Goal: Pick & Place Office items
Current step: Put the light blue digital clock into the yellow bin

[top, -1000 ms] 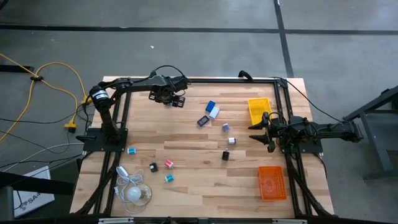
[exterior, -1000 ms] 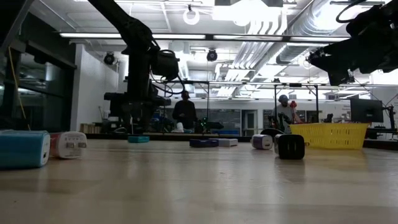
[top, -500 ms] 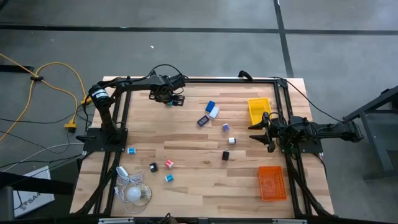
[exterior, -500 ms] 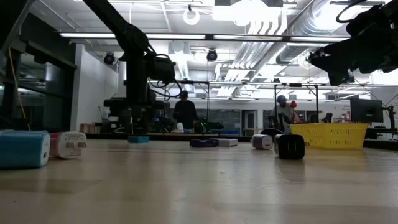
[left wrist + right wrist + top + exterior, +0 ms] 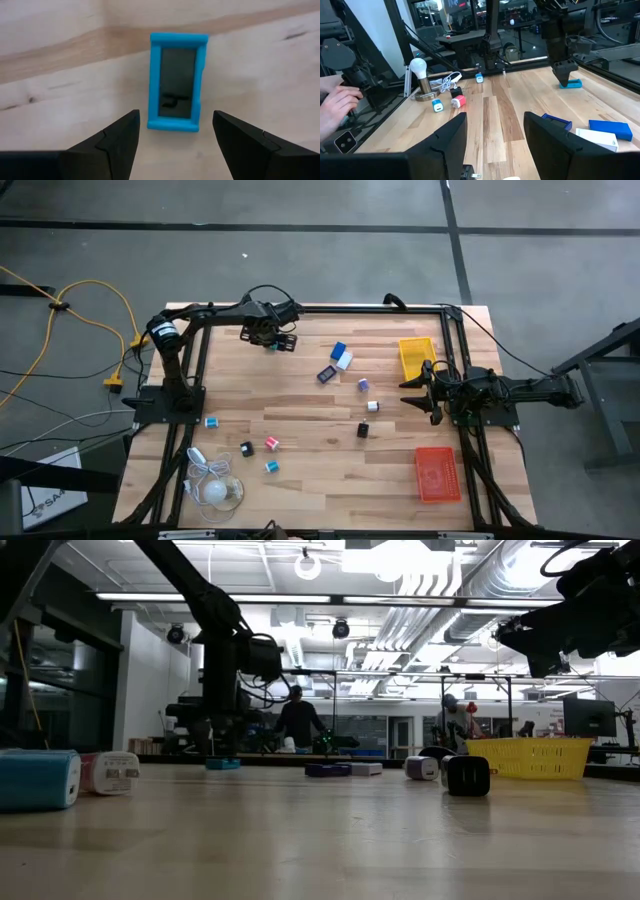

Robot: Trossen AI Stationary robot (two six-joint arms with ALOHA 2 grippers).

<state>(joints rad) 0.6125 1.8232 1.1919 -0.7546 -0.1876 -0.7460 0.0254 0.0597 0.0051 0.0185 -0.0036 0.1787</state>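
Two tools: the left tool (image 5: 172,137) hangs part-open, empty, straddling a blue item (image 5: 176,82) at the counter's (image 5: 310,450) eleven o'clock, apparently lined up for a grasp. The right tool (image 5: 492,145), part-open and empty, waits at three o'clock.

Overhead shot is evenly lit with barely any shadows on the wooden table (image 5: 330,430), but the low view is backlit by bright ceiling lights (image 5: 400,555) so the arms go almost silhouette (near objects soft too), and the left wrist closeup looks a bit washed out and blurry.
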